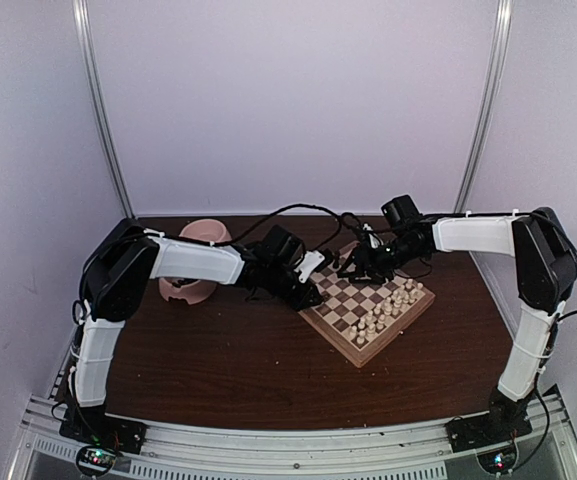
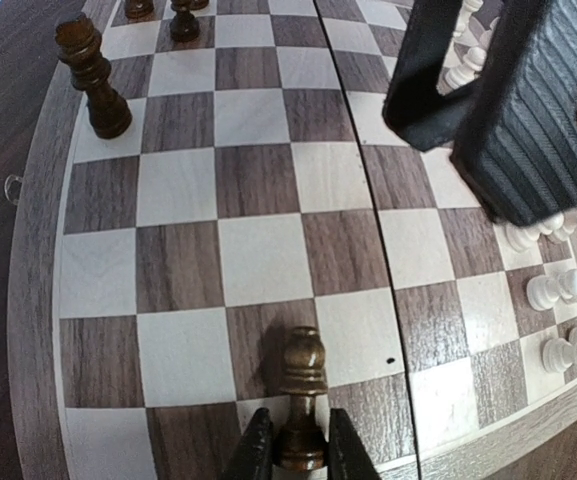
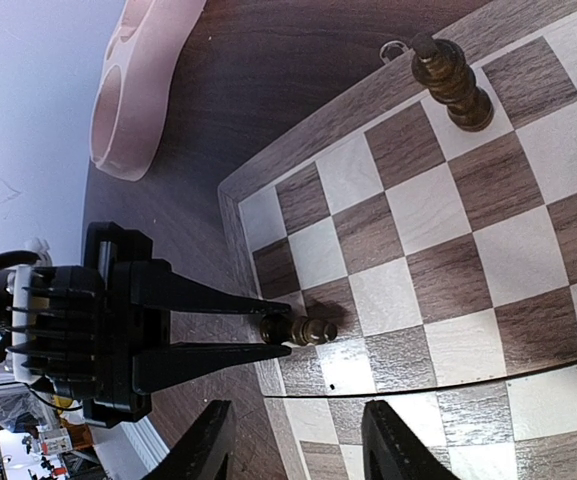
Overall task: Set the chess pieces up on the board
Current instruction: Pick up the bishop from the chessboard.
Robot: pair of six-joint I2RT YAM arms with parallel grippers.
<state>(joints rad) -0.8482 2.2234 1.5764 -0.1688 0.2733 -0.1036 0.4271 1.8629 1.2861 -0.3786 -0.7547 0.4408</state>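
L gripper (image 2: 300,452) clamped on dark pawn (image 2: 303,375) at its base, 6 o'clock in wrist view, edge square of board (image 2: 33,300). R gripper (image 3: 298,440) open, empty. Pawn prob. light, stiff, smooth wood; hold low on base.

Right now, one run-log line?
left gripper: shut on dark pawn | dark pawn: tipped over, edge row of board | right gripper: open, empty
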